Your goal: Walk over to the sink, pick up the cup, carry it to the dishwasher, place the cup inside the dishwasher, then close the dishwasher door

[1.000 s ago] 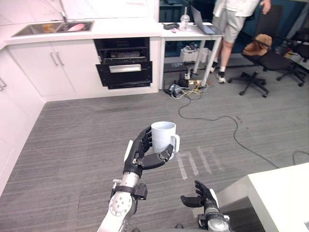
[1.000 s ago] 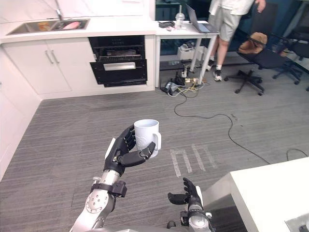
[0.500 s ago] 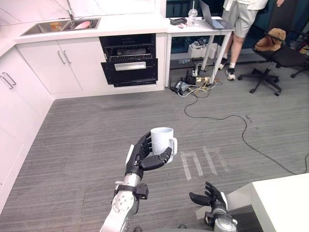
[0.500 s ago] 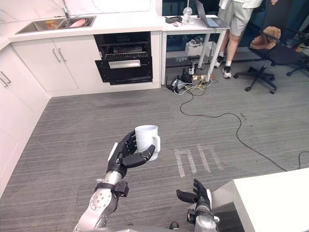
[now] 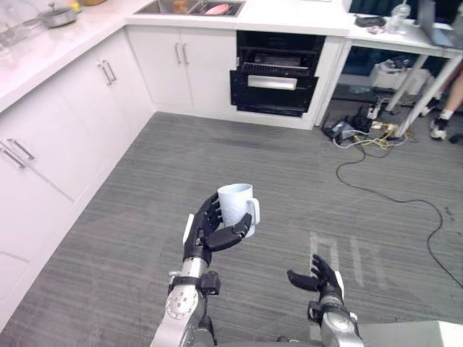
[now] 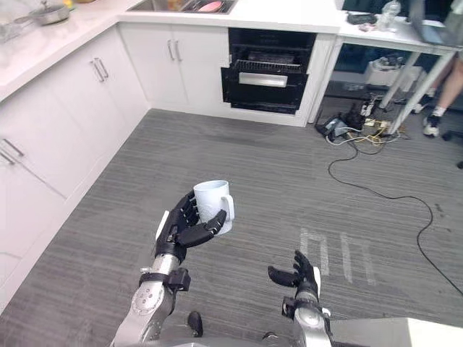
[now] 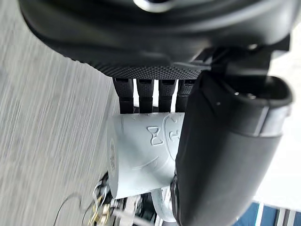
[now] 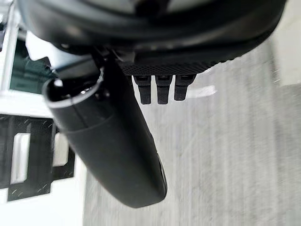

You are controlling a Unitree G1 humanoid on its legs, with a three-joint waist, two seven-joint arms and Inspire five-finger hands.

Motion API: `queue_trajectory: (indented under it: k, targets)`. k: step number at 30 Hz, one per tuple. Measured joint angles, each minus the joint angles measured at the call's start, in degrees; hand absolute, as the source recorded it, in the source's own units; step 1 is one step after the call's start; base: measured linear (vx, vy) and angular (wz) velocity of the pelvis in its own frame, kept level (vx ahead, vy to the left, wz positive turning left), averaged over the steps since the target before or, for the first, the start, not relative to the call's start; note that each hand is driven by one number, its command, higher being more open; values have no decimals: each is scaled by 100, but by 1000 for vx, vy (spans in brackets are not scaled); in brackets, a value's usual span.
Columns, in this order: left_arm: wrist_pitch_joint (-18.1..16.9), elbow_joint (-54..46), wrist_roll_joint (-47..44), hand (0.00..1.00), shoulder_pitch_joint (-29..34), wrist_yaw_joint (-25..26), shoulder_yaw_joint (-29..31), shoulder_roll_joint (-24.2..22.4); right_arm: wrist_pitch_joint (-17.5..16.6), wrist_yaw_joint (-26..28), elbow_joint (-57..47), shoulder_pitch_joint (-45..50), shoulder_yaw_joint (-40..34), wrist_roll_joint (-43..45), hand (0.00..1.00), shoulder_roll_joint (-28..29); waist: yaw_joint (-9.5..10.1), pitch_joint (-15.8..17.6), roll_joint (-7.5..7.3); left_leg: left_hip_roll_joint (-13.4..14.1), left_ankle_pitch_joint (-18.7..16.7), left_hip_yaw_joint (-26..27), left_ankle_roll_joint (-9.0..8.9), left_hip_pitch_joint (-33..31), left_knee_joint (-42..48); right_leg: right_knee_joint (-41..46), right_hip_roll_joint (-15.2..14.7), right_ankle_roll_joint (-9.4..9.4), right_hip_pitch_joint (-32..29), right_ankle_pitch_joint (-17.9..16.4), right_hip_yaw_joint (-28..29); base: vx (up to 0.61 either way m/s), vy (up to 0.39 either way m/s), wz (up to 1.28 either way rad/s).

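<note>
Left hand (image 5: 204, 235) is held above the floor, fingers (image 7: 146, 94) and thumb wrapped round the white cup (image 5: 236, 204). The cup is upright, handle toward the robot's right. Right hand (image 5: 323, 279) is low, fingers loosely spread, holding nothing. Dishwasher (image 5: 273, 90) is at the far wall, door tilted partly open, rack showing above it. Sink (image 5: 189, 6) sits in the table top to its left. A wide open stretch of grey floor (image 5: 217, 152) runs from cup to dishwasher. White cabinets (image 5: 65, 123) border its left edge; a cable (image 5: 376, 191) trails over its right side.

White cup (image 5: 235, 204), black left robot hand (image 5: 206, 230), black dishwasher (image 5: 271, 90), white cabinets (image 5: 181, 69), grey fine-striped floor (image 5: 145, 188).
</note>
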Motion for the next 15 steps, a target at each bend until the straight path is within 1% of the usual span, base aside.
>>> queue_trajectory:
  k: [2, 3, 4, 5, 6, 7, 8, 9, 10, 11, 12, 13, 14, 15]
  targets:
    - [-9, -27, 0, 30, 0, 1, 38, 1, -17, 1, -50, -144, 1, -1, 90, 20, 45, 17, -26, -64, -184, -1, 7, -82, 216, 51, -131, 86, 6, -59, -16, 100, 125, 10]
    - [-9, -27, 1, 30, 3, 0, 42, -4, -21, 2, -105, -173, 2, -3, 90, 34, 60, 30, -40, -111, -434, -7, 24, -183, 537, 200, -255, 162, 6, -173, -39, 165, 219, 13]
    - [-9, -29, 2, 30, 17, -2, 46, -4, -27, 3, -123, -169, 2, -13, 90, 57, 60, 53, -73, -130, -756, 27, 74, -230, 929, 550, -427, 224, -4, -425, -41, 167, 211, 13]
    - [-9, -35, 3, 30, 27, -10, 44, -4, -27, 3, -123, -161, 3, -28, 90, 70, 58, 72, -104, -167, -907, 46, 97, -223, 1112, 804, -548, 284, -15, -555, -26, 237, 235, 13]
    - [-10, -55, 4, 30, 49, -15, 41, -10, -27, 7, -124, -153, 11, -48, 90, 82, 33, 104, -185, -272, -1146, 37, 105, -197, 1376, 1362, -789, 388, -88, -761, 41, 212, 172, 17]
    - [-7, -65, 7, 30, 56, -17, 22, -25, -24, 7, -124, -146, 15, -52, 90, 66, 14, 108, -191, -376, -1287, 2, 140, -194, 1528, 2086, -1020, 329, -366, -785, 224, 209, 184, 22]
    - [-5, -101, 8, 30, 64, -20, 13, -22, -21, 6, -123, -142, 14, -52, 90, 69, 4, 118, -208, -450, -1345, -42, 175, -173, 1548, 2479, -1118, 256, -533, -739, 376, 220, 231, 34]
    - [-2, -228, 9, 30, 88, -20, 4, 3, -10, 5, -122, -130, 13, -53, 90, 94, -35, 163, -265, -608, -1425, -166, 269, -52, 1525, 3291, -1230, -77, -906, -520, 881, 265, 210, 45]
    - [-18, -279, 5, 30, 83, -5, -27, 71, -6, 16, -119, -88, 13, -66, 90, 118, -92, 242, -266, -616, -1475, -271, 353, 168, 1410, 3980, -1098, -90, -1295, -553, 1499, 281, 174, 48]
    - [-17, -274, 5, 30, 84, 10, -19, 103, -6, 34, -124, -59, 33, -108, 90, 135, -116, 262, -234, -612, -1495, -354, 372, 284, 1327, 4094, -901, -69, -1385, -763, 1693, 288, 108, 53]
    - [-18, -281, 5, 30, 80, 32, -9, 137, -7, 40, -144, -3, 127, -118, 90, 146, -160, 270, -220, -610, -1496, -474, 376, 528, 1094, 4061, -500, -142, -1556, -1048, 1867, 234, 70, 40]
    - [-24, -288, 5, 30, 72, 50, -12, 134, -7, 51, -143, 12, 156, -122, 90, 154, -159, 271, -219, -616, -1496, -512, 376, 639, 974, 3973, -341, -180, -1675, -1140, 1899, 386, 83, 47]
    - [-40, -287, 4, 30, 37, 70, -32, 140, -7, 88, -149, 16, 244, -122, 90, 159, -164, 298, -173, -629, -1497, -624, 375, 908, 691, 3552, 73, -270, -1986, -1215, 1873, 351, 44, 37]
    - [-40, -281, 4, 30, 0, 73, -60, 147, -7, 109, -166, 19, 250, -122, 90, 157, -188, 300, -170, -632, -1496, -705, 374, 1002, 605, 3339, 220, -270, -2095, -1213, 1851, 455, 22, 71]
